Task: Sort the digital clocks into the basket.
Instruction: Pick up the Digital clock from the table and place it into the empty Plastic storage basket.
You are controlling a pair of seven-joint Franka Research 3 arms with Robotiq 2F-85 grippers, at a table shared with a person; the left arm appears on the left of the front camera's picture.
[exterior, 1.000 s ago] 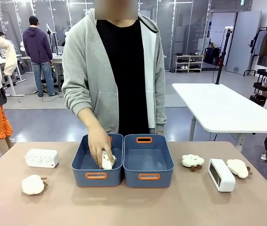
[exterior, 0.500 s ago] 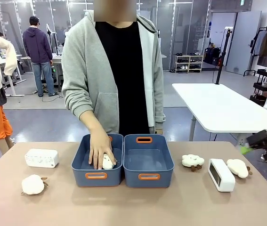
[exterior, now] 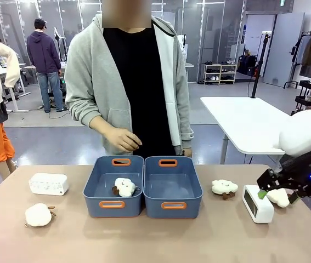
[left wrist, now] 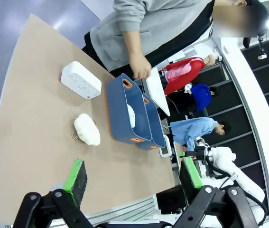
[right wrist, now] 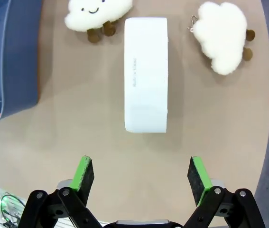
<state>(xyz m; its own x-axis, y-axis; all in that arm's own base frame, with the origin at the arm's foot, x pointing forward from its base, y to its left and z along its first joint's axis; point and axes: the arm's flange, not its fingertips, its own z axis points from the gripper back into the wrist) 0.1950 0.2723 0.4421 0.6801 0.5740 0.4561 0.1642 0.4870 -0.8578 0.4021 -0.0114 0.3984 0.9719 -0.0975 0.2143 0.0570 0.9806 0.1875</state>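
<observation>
table (exterior: 199, 241) tan | screen clock (right wrist: 145, 73) just ahead of my right gripper (right wrist: 141, 173), sheep (right wrist: 98, 12) and sheep (right wrist: 222, 42) flanking it | two baskets (exterior: 191, 207), other clock (exterior: 48, 184), third sheep (exterior: 38, 215) beyond, leftward

Digital clock (right wrist: 145, 74): smooth white plastic, matt.
Basket (exterior: 191, 207): blue plastic, smooth, faint sheen.
Plush sheep (right wrist: 222, 42): fluffy white cloth.
Table (exterior: 155, 241): matt tan top.

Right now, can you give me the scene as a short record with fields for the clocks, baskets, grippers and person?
left clock: on table, left of the baskets
right clock: on table, right of the baskets
left basket: holds one plush sheep, no clock
right basket: no clock inside
left gripper: open, above the table, holding nothing
right gripper: open, above the right clock, not touching
person's hand: raised behind the left basket
</observation>
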